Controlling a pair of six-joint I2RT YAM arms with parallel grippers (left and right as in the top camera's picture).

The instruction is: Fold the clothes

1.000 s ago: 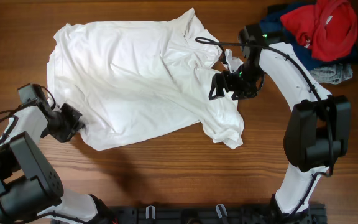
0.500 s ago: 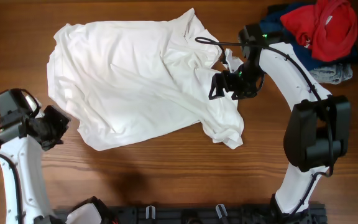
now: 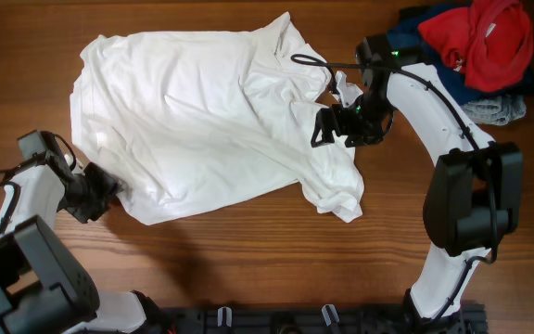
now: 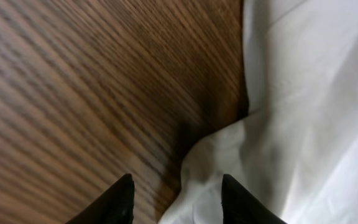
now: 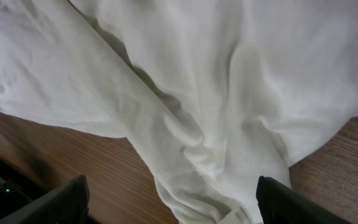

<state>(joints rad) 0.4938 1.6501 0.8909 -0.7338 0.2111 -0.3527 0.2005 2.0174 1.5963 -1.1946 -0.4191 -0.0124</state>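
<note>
The white T-shirt (image 3: 202,111) lies crumpled and partly spread across the wooden table, with its right side bunched toward the front. My left gripper (image 3: 109,190) is at the shirt's front-left corner. In the left wrist view its fingers (image 4: 176,202) are open, with the shirt's edge (image 4: 303,93) lying between them. My right gripper (image 3: 325,130) hovers over the shirt's right side. In the right wrist view its fingers (image 5: 173,202) are wide open above folds of the white fabric (image 5: 197,74). The collar label is not visible.
A red garment (image 3: 485,37) lies on navy blue clothes (image 3: 415,32) at the back right corner, with a grey garment (image 3: 499,109) beside them. A black rail (image 3: 276,320) runs along the table's front edge.
My left gripper pulled away to the left of the shirt half a second ago and has come back to its front-left corner. The right arm and the shirt have not moved.
</note>
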